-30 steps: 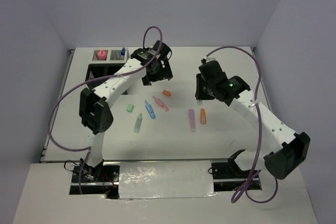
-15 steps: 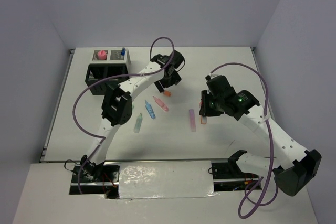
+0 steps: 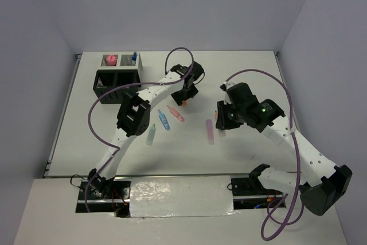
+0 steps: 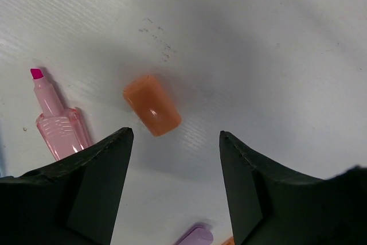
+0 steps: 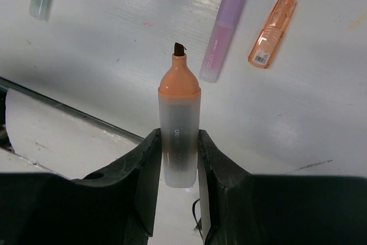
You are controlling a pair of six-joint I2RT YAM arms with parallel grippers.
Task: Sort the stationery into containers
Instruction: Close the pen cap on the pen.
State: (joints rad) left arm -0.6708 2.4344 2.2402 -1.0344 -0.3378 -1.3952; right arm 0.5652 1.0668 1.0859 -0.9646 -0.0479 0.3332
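Right end effector point(image 5: 179, 162) grips orange marker point(image 5: 179, 104), fingers point(image 5: 140, 182) hiding barrel edges.

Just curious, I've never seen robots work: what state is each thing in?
left gripper: open, above orange cap.
right gripper: shut on orange marker.
orange marker: uncapped, held.
orange cap: loose on table.
pink highlighter: uncapped, lying flat.
purple marker: capped, lying flat.
pink object: in organizer.
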